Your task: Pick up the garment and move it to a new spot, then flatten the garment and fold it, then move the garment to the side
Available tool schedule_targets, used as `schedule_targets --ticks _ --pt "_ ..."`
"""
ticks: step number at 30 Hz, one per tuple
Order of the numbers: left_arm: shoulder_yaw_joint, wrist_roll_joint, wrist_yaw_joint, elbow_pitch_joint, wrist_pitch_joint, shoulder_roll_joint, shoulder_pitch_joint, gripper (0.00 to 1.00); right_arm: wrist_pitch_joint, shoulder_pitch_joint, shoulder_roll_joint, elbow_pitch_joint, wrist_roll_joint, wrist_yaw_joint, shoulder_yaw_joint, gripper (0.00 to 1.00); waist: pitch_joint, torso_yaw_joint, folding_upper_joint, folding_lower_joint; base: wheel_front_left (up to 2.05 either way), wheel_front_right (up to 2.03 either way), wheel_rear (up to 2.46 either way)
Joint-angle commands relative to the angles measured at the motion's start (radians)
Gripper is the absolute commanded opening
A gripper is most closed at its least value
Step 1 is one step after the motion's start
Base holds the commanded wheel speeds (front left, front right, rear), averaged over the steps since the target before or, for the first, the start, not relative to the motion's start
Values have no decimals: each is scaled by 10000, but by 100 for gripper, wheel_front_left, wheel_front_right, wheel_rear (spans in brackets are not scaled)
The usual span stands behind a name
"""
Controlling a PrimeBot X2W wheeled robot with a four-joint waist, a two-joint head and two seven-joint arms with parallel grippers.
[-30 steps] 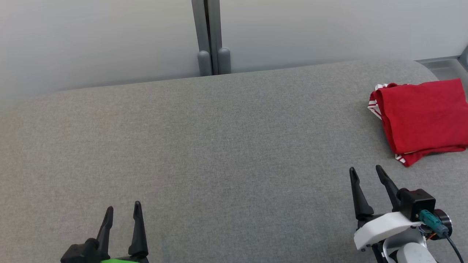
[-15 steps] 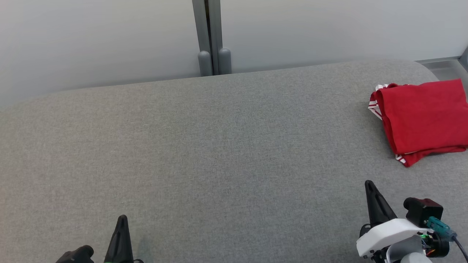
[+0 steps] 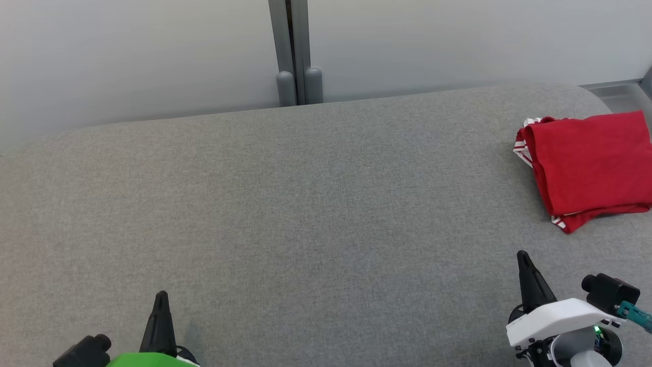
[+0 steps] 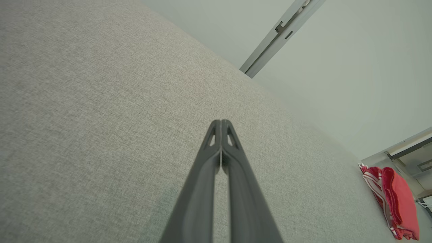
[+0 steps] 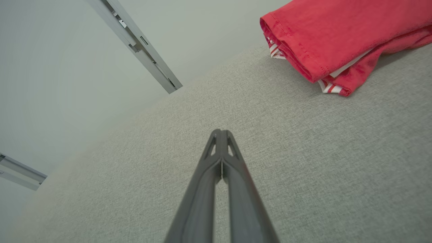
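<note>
Both jaws pressed together, empty: my left gripper (image 3: 162, 296) at lower left of the head view, my right gripper (image 3: 523, 256) at lower right. Folded red garment (image 3: 586, 163), white-striped trim, lies at the right edge on the grey cushion (image 3: 305, 204), well apart from both

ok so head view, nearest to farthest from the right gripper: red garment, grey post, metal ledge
From the right gripper:
1. red garment, just ahead, right side.
2. metal ledge, behind the garment, far right.
3. grey post, far edge, centre.
</note>
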State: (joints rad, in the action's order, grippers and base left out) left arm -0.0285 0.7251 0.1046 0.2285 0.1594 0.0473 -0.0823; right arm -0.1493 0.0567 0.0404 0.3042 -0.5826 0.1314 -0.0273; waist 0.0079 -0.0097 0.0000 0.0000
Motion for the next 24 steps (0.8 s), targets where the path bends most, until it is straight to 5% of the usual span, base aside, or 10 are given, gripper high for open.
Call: schedule_targets --ticks 1,24 --pt "104 388 31 -121 -78 87 348 0 84 252 48 -194 -428 -2 -66 0 -1 2 0 0 0 0 0" --pt "474 3103 110 -40 -877 124 867 0 887 359 74 -340 -3529 -5 -323 0 -11 23 0 0 0 0 0"
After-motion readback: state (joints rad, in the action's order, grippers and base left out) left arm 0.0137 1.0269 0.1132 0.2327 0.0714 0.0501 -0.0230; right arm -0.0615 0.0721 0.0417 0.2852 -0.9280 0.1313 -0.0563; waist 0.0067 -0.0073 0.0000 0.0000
